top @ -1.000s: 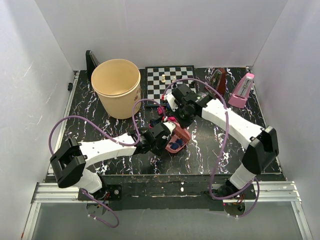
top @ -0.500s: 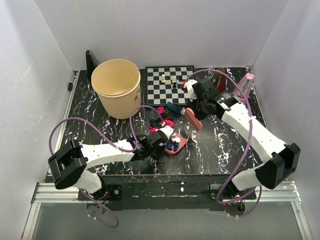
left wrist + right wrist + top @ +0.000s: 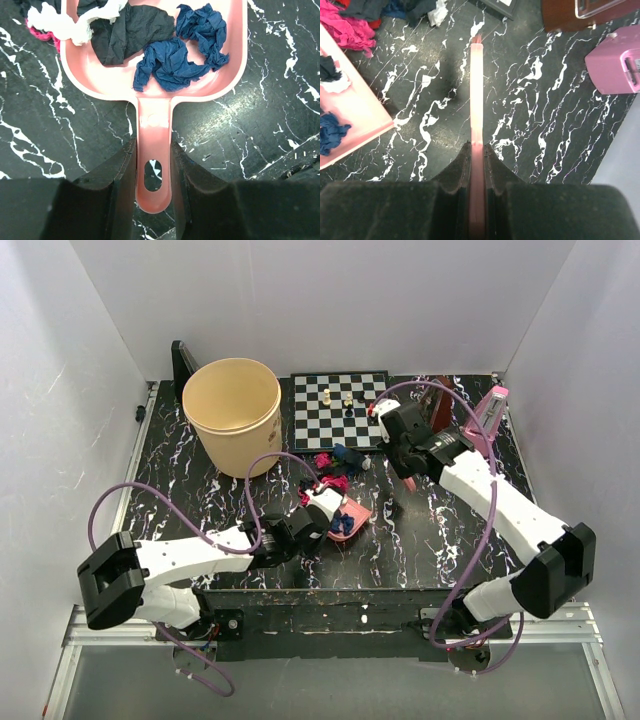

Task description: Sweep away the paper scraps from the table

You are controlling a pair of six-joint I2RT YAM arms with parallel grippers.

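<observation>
Scraps light, soft, springy: some in pan, rest heaped on table at pan's 12 o'clock. Left gripper clamps pan handle; right gripper clamps brush. Pinching likely scatters them; better pushed by brush from their 12 o'clock.

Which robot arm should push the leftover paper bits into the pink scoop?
Right. The right gripper holds the pink brush near the loose paper scraps; the left gripper only holds the dustpan.
</observation>
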